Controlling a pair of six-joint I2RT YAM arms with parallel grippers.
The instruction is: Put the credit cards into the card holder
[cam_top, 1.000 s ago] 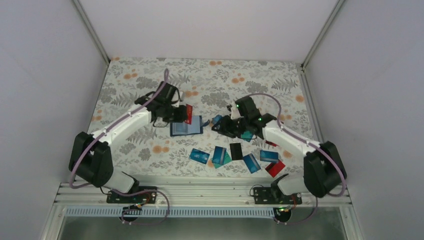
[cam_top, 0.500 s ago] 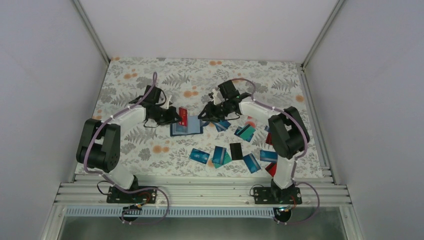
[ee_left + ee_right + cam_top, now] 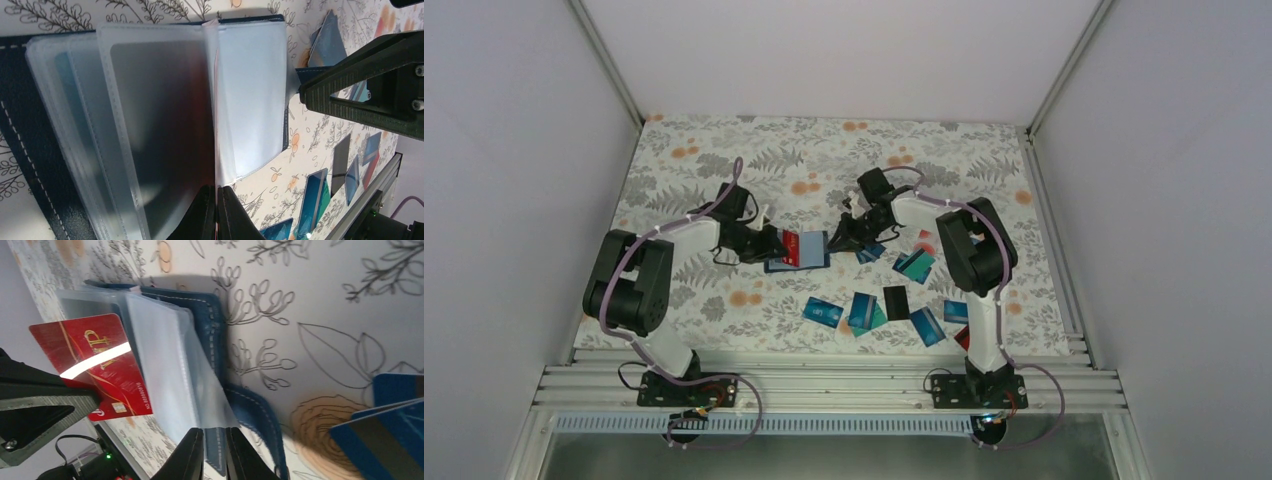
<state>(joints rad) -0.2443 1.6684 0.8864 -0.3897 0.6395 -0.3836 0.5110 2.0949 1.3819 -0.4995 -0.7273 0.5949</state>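
While the left gripper (image 3: 216, 199) is clenched on a red card (image 3: 95, 365), the card holder (image 3: 814, 256) lies open at the middle of the floral tablecloth (image 3: 724, 170), just between the two arms. From the left wrist the card shows only edge-on, a thin red line running up from the fingers between the frosted leaves, so its face cannot be seen there. The holder's navy cover is cut off at the left edge of that frame.

At the bottom of the right wrist view, the right gripper (image 3: 214, 434) is closing on the lower corner of a clear sleeve (image 3: 170, 375). What sits inside the other sleeves is too clouded to make out.

Seen sideways, the red card carries gold lettering that appears to read "VIP". Below it is a row of small white characters beginning "No", too fine to read with certainty.

Loose credit cards (image 3: 861, 310), blue and teal, lie scattered across the lower right of the overhead frame around a black card (image 3: 896, 301). One red card (image 3: 969, 338) is half hidden behind the right arm. Two blue cards (image 3: 390, 430) are cut off at the lower right of the right wrist view.
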